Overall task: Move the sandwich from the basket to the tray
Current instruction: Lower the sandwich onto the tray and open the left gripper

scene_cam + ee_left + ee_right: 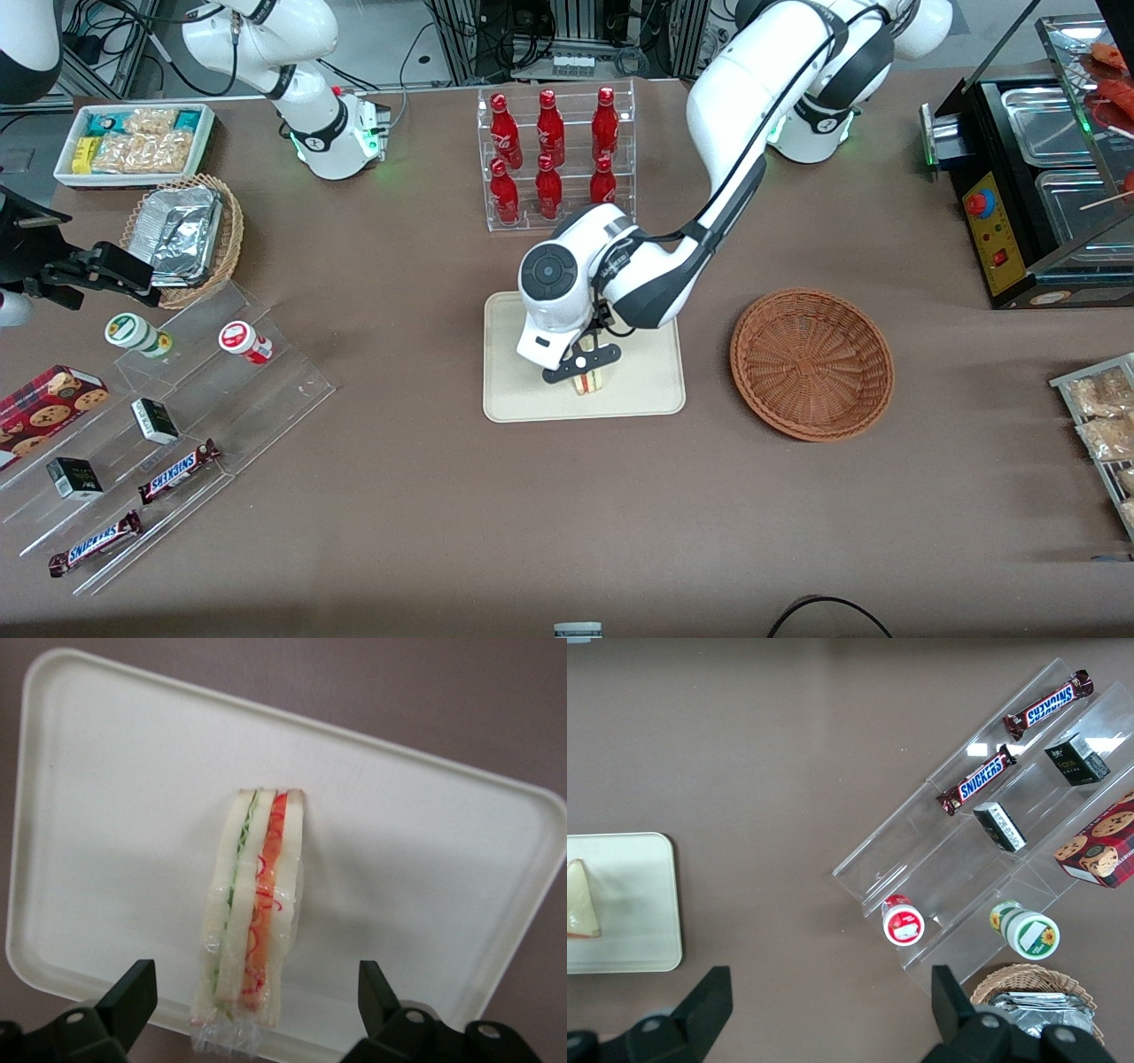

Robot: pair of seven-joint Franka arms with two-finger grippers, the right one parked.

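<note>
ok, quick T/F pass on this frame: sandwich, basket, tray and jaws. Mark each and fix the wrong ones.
1. The sandwich lies on the tray. True.
2. The basket holds a sandwich. False: it holds nothing.
3. The gripper has its jaws shut on the sandwich. False: the jaws stand open, one on each side of it, apart from it.
4. The gripper hangs over the tray. True.
5. The basket sits on the tray. False: it sits on the table beside it, toward the working arm's end.

The working arm's wrist covers part of the tray [638, 390] and most of the sandwich [587, 383]. The gripper [252, 992], spread wide above the sandwich, is cut off at its finger bases.
</note>
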